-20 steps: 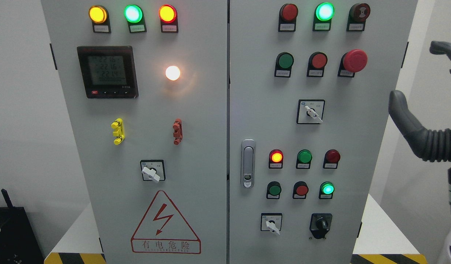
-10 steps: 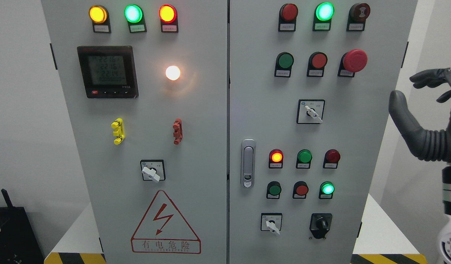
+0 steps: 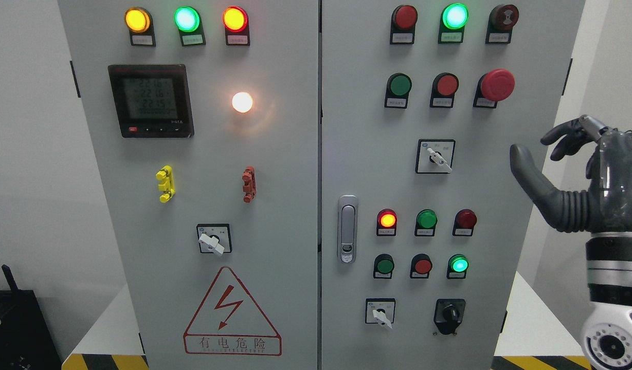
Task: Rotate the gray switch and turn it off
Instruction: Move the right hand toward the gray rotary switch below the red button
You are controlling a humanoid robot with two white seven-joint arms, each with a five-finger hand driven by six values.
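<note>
Three grey-white rotary switches sit on the grey control cabinet [image 3: 295, 169]. One is on the left door [image 3: 212, 241], one is mid-right [image 3: 438, 158], one is at the lower right [image 3: 381, 314]. All three handles point down to the right. My right hand [image 3: 539, 149] is dark grey and hangs in the air at the cabinet's right edge, right of the mid-right switch and touching nothing. Its thumb [image 3: 526, 172] sticks out to the left and its fingers [image 3: 570, 136] are loosely bent and hold nothing. The left arm is out of view.
A black rotary switch [image 3: 449, 314] sits at the lower right. A red mushroom stop button [image 3: 497, 85], lit lamps and push buttons fill the right door. A door latch [image 3: 347, 228] is in the middle. A meter [image 3: 150, 100] is on the left door.
My right hand has come down and moved left, from the picture's right edge to in front of the cabinet's right edge. The switches have not turned.
</note>
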